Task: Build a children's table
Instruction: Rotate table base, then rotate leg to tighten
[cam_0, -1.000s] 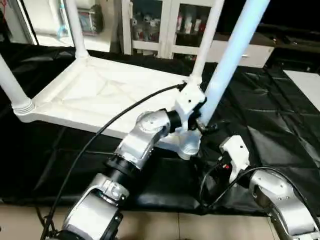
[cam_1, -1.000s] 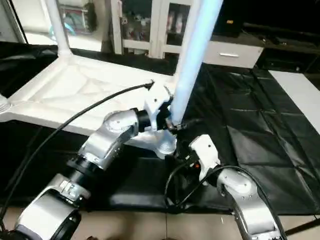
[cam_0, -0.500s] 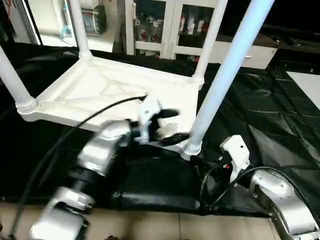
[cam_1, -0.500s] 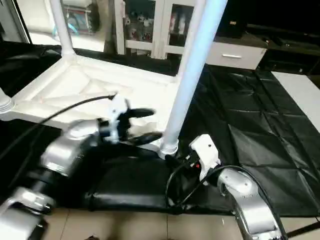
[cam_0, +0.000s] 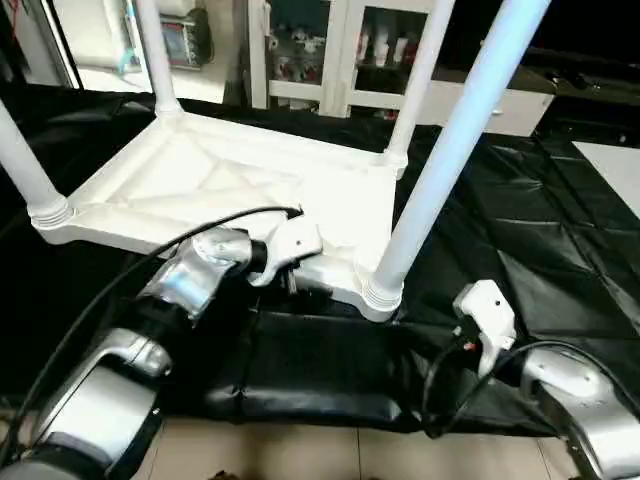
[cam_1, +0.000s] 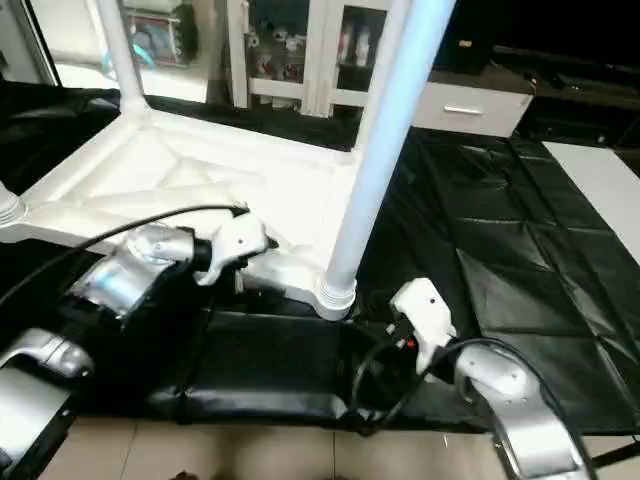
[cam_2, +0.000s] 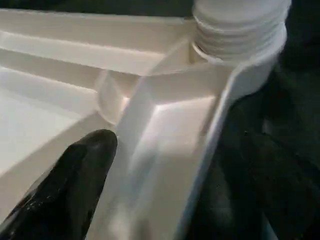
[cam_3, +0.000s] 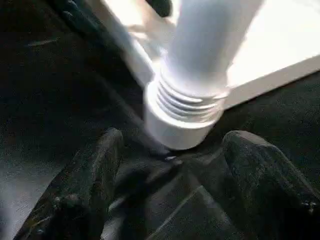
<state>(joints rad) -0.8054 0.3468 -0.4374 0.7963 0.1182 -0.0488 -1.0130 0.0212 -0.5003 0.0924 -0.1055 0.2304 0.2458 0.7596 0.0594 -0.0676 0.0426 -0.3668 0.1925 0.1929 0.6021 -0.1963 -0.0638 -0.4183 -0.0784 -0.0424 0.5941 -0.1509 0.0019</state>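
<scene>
Children's table (cam_0: 220, 180) upside down on black mat (cam_0: 520, 240), four legs up. Near-right leg (cam_0: 440, 170) seated in corner socket (cam_0: 380, 295). Right gripper (cam_3: 170, 165) jaws spread, empty, near socket. Left gripper (cam_0: 290, 280) at near rim; jaw state unclear.

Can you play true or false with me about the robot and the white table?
1. The table is lying upside down with its legs pointing up. True.
2. The right end effector is squeezing the nearest leg. False: its fingers are open, short of the corner socket, not touching it.
3. All four corners have a leg in them. True.
4. The table sits on a red carpet. False: it sits on a black sheet.
5. The left end effector is at the table's near edge. True: its finger lies on the rim beside the near corner.
</scene>
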